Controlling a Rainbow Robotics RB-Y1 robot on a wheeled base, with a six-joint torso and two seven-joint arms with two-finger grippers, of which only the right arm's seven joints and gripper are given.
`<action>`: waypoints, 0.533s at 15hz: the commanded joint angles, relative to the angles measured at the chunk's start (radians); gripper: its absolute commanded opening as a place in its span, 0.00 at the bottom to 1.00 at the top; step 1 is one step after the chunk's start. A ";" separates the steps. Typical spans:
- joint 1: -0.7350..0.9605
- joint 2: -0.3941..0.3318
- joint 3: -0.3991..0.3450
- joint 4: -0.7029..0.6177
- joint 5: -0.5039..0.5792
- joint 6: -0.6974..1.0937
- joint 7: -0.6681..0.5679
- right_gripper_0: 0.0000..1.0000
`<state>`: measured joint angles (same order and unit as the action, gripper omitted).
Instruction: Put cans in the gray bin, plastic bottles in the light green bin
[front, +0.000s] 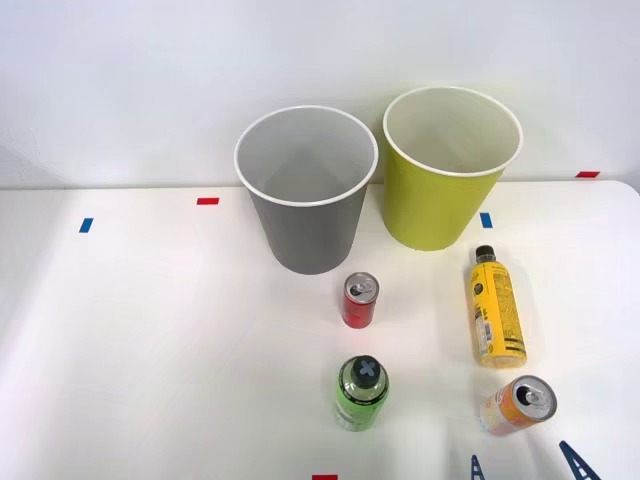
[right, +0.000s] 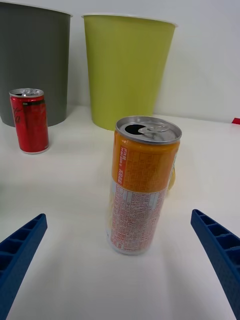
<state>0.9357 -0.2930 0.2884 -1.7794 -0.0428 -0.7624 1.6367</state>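
Observation:
The orange and white can (front: 517, 404) stands upright near the table's front right, and in the right wrist view this can (right: 140, 190) is close ahead, between my spread blue fingers. My right gripper (front: 527, 466) (right: 118, 235) is open, just short of the can and not touching it. The red can (front: 360, 300) (right: 30, 120) stands in front of the gray bin (front: 306, 190) (right: 35, 65). The light green bin (front: 450, 170) (right: 127, 70) is to the gray bin's right. The yellow bottle (front: 496, 312) lies flat. The green bottle (front: 361, 393) stands upright.
Small red (front: 207, 201) and blue (front: 86, 225) tape marks dot the white table (front: 150, 330). A white wall rises right behind the two bins. The table's left half is bare.

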 joint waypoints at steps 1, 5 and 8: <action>0.000 0.000 0.000 0.000 0.000 0.000 0.000 1.00; 0.000 0.000 0.000 0.000 0.000 0.000 0.000 1.00; 0.000 0.000 0.000 0.000 0.000 0.000 0.000 1.00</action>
<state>0.9357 -0.2930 0.2884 -1.7794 -0.0429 -0.7624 1.6367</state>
